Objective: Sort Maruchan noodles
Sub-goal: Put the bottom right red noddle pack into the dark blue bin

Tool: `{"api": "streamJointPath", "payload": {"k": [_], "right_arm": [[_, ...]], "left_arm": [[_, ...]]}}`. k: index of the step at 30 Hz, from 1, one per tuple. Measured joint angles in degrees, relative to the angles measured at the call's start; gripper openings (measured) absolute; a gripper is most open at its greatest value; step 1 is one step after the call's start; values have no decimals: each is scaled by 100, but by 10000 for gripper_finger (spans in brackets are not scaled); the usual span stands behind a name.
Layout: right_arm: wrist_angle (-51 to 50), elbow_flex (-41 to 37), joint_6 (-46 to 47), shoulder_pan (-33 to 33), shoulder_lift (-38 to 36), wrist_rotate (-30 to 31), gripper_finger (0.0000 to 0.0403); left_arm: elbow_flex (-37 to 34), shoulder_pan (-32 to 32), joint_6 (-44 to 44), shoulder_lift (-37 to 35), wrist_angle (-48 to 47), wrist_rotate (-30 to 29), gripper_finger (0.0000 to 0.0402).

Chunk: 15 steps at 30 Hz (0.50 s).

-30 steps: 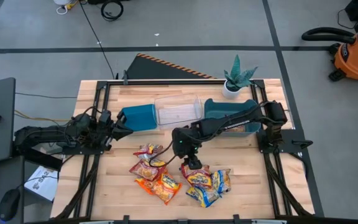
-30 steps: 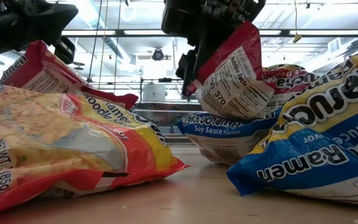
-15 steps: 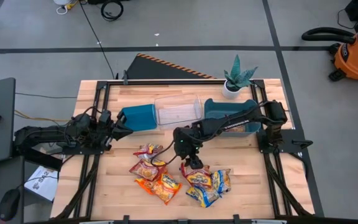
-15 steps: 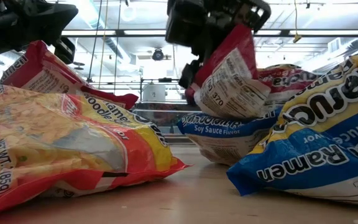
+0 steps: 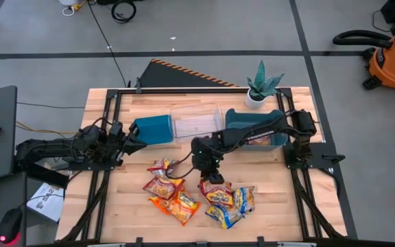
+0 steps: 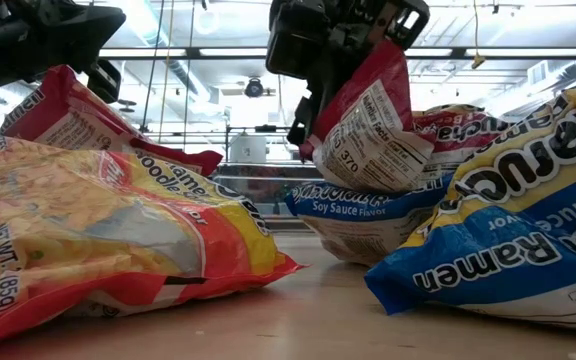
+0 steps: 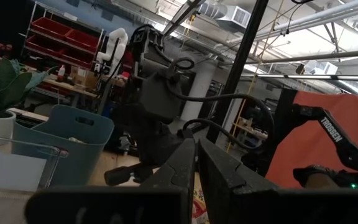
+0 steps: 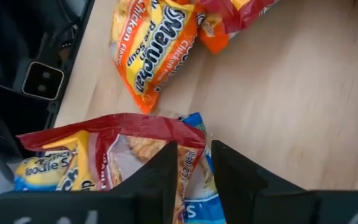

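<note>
Right gripper (image 5: 210,180) is over the noodle packets (image 5: 197,195) piled mid-worktop (image 5: 273,199), jaws closing on the top edge of a red packet (image 6: 373,125), resting on a blue packet (image 6: 353,215). Left gripper (image 5: 130,143) is parked beside the small teal bin (image 5: 153,128), jaws nearly closed, empty.

Dark jointed arms (image 5: 245,139) (black cables)

Teal bins (image 5: 153,129), clear bin (image 5: 196,121), plant (image 5: 260,85).
</note>
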Motion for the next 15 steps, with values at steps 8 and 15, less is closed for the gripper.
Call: {"api": "streamJointPath", "payload": {"k": [8, 15], "right_arm": [[345, -226, 274, 2, 0, 256, 92], [288, -226, 135, -1, 0, 122, 61]], "left_arm": [[0, 0, 2, -1, -2, 1, 27], [0, -1, 2, 0, -2, 1, 27]]}}
